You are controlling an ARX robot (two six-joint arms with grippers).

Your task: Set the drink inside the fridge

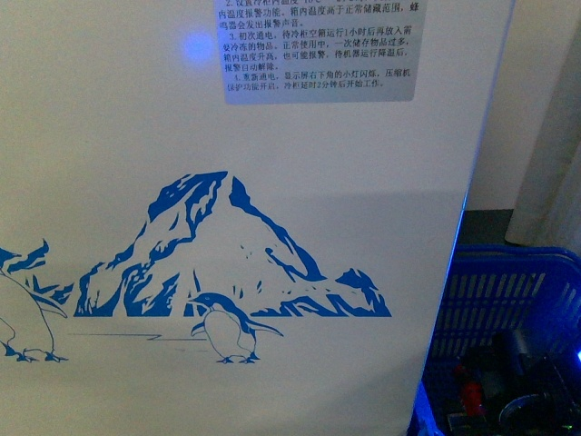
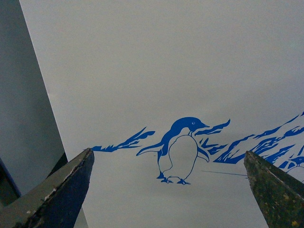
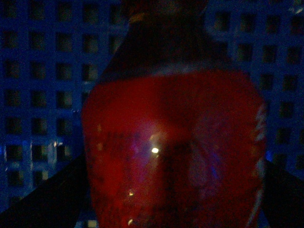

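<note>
Grasp | drink (image 3: pixel 171 142) between right gripper (image 3: pixel 166 199) fingers, in blue crate (image 3: pixel 38 71); closure unclear, view dim | left gripper (image 2: pixel 167 153) spread empty, facing fridge (image 2: pixel 166 61) | centre on label, clamp firmly before lifting.

Dark, scuffed, wedge-shaped left fingers (image 2: pixel 59 192)

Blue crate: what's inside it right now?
The drink, its red label filling the right wrist view, with the blue crate lattice behind it. Front view shows the red drink among dark shapes inside; the crate floor is hidden.
</note>
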